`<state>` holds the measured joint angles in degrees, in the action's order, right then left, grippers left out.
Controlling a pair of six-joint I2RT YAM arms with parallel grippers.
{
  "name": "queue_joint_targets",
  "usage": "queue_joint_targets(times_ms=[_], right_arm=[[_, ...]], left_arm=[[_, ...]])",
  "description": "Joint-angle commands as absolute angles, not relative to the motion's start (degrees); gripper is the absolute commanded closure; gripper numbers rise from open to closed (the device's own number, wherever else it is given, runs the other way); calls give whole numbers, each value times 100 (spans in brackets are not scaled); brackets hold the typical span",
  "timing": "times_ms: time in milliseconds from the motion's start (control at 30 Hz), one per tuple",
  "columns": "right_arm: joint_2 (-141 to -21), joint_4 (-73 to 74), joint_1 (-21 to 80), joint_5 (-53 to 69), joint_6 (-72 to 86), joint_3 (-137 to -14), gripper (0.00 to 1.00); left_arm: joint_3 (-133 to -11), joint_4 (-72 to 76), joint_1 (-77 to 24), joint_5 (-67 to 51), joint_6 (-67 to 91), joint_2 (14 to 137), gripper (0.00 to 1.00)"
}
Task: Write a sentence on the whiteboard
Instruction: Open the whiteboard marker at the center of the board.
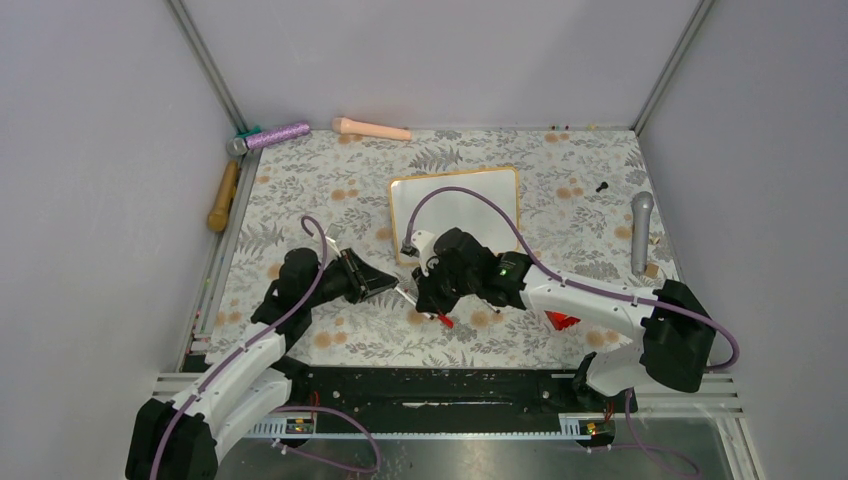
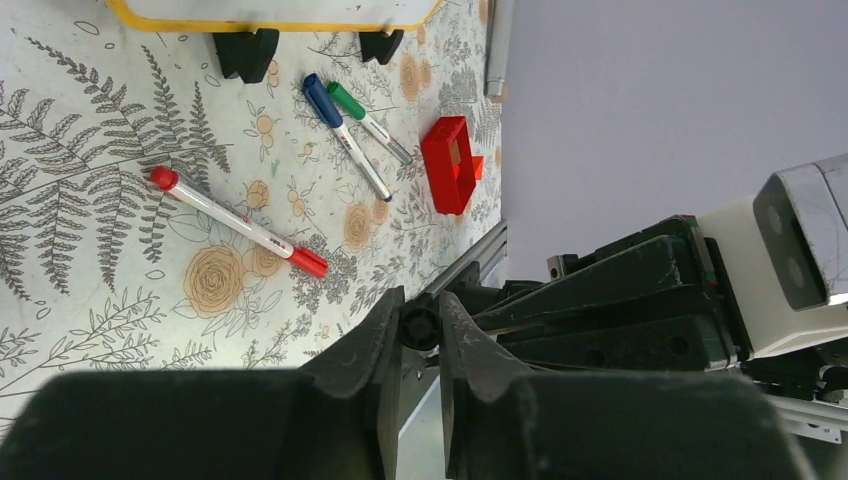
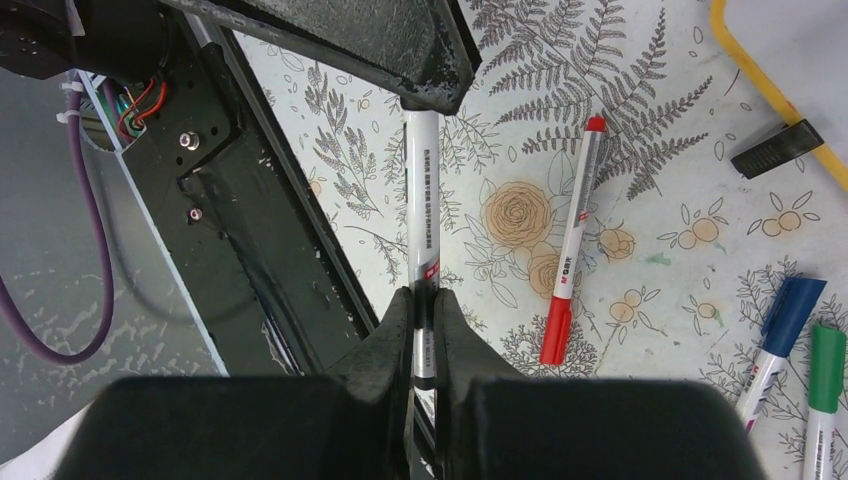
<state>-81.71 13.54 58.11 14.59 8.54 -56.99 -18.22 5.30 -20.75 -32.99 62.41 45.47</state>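
- Whiteboard lies flat at centre of top view, just above both wrists. Face looks blank, no sentence seen on it yet. Purple cable arcs across it.
- R fingers shut tight on white-barrelled marker, gripping its lower barrel. Marker is lifted off the desk and bridges the two arms.
- L fingers pinched nearly together on a dark round end (prob. the cap, seen end-on in L wrist view). In R wrist view the same fingers cover the marker's upper tip.
- Why held so: one arm per end reads as a handover, w/ L having just gripped the marker and R about to let go. Judgement only.
- Spare pens on desk: red marker right of the held one in R wrist view. Blue marker & green marker lie side by side at lower right edge.
- Red block sits near them, upper centre of L wrist view. A holder? Cannot tell.
- Board's black feet at top of L wrist view, so pens lie just off the board's near edge, handy for a swap.
- Stage: early, nothing written. Next move needs L to hold firm as R opens, else barrel may slip or twist in L fingers.
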Motion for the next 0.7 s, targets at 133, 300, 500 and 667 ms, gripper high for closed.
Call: queue_joint_targets(times_ms=[133, 300, 500, 667], right_arm=[[-8108, 1360, 5783, 1439, 723, -5846, 100], [-7827, 1123, 5763, 1183, 788, -5652, 38], [-6895, -6, 5575, 879, 1265, -4901, 10], [-6123, -2176, 5484, 292, 2347, -3917, 19]], left_arm=[[-2047, 728, -2092, -3375, 6152, 4486, 100], [-2030, 863, -2091, -3331, 6317, 4433, 100], [-1882, 2047, -2089, -3238, 7450, 4533, 100], [-1898, 3195, -2090, -2995, 8590, 4877, 100]])
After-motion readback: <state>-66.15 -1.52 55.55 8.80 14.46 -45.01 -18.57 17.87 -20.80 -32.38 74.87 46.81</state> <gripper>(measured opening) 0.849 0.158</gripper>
